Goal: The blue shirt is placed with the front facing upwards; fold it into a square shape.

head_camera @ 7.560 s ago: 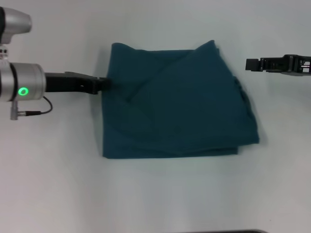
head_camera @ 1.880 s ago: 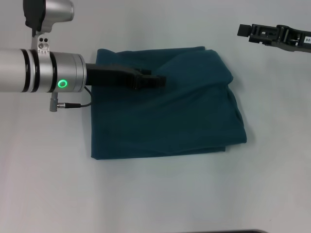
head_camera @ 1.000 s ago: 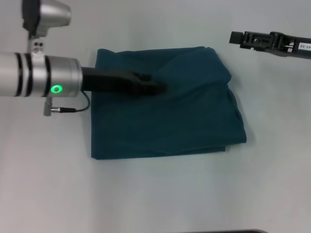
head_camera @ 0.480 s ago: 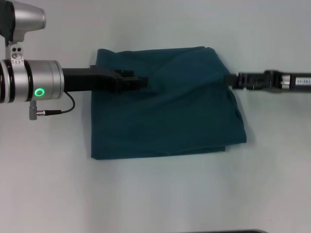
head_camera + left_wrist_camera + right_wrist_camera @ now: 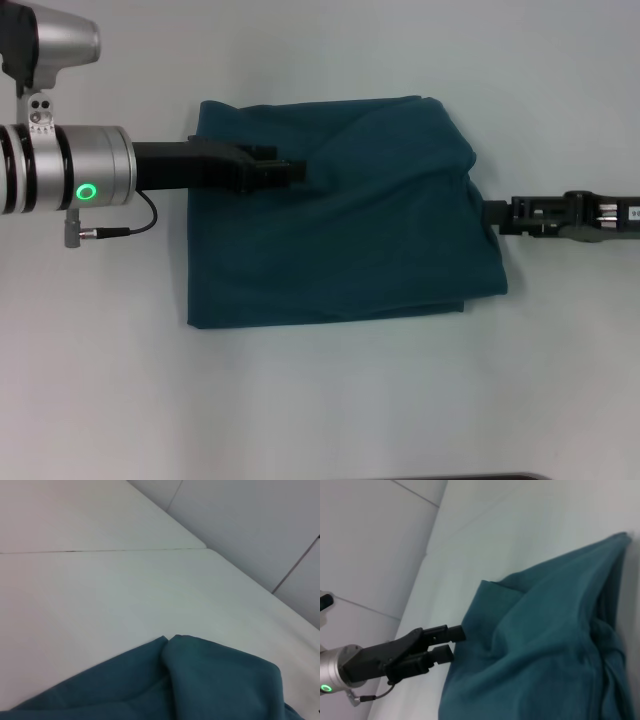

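Observation:
The blue shirt [image 5: 350,250] lies folded into a rough square on the white table, plain teal side up, with a raised crease across its far part. No lettering shows. My left gripper [image 5: 298,170] hovers over the shirt's far-left part; in the right wrist view it [image 5: 456,641] stands open with nothing between its fingers. My right gripper [image 5: 490,212] sits low at the shirt's right edge, where the cloth bunches. The left wrist view shows only a folded corner of the shirt [image 5: 200,690], and the right wrist view shows the rumpled shirt [image 5: 545,645].
The white table [image 5: 330,400] surrounds the shirt on all sides. A thin seam [image 5: 100,550] crosses the tabletop beyond the shirt, and grey wall panels [image 5: 250,520] stand past the table's edge. A dark strip [image 5: 460,477] shows at the near edge.
My right gripper came down from the far right and now sits at the shirt's right edge, nearer than half a second ago. The left gripper moved in over the shirt, then drew back slightly to the left. The shirt shifted slightly left.

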Action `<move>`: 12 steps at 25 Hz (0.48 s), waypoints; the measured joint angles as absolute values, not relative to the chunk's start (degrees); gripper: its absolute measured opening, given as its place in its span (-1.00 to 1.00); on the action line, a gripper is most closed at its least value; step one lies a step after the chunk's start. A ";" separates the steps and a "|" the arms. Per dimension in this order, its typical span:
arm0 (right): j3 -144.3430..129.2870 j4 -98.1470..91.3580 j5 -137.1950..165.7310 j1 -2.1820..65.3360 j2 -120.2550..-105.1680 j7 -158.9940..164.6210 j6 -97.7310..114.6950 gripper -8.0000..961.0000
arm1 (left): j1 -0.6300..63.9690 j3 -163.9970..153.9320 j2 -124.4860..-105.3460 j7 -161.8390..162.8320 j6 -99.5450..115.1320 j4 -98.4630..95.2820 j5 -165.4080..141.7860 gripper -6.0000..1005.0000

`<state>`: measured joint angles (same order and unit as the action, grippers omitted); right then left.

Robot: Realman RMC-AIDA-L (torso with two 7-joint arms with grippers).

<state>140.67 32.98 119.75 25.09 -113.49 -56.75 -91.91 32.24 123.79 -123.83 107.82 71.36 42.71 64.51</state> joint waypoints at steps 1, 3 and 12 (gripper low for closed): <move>140.68 32.94 119.88 24.91 -113.47 -56.70 -91.85 0.60 | 32.25 123.71 -123.83 107.83 71.20 42.71 64.52 0.08; 140.73 32.59 120.17 24.77 -113.44 -56.68 -91.56 0.60 | 32.27 123.61 -123.86 107.83 70.93 42.71 64.52 0.08; 140.66 30.49 121.10 25.59 -113.98 -56.68 -90.00 0.60 | 32.79 123.47 -123.92 107.83 70.32 42.54 64.34 0.08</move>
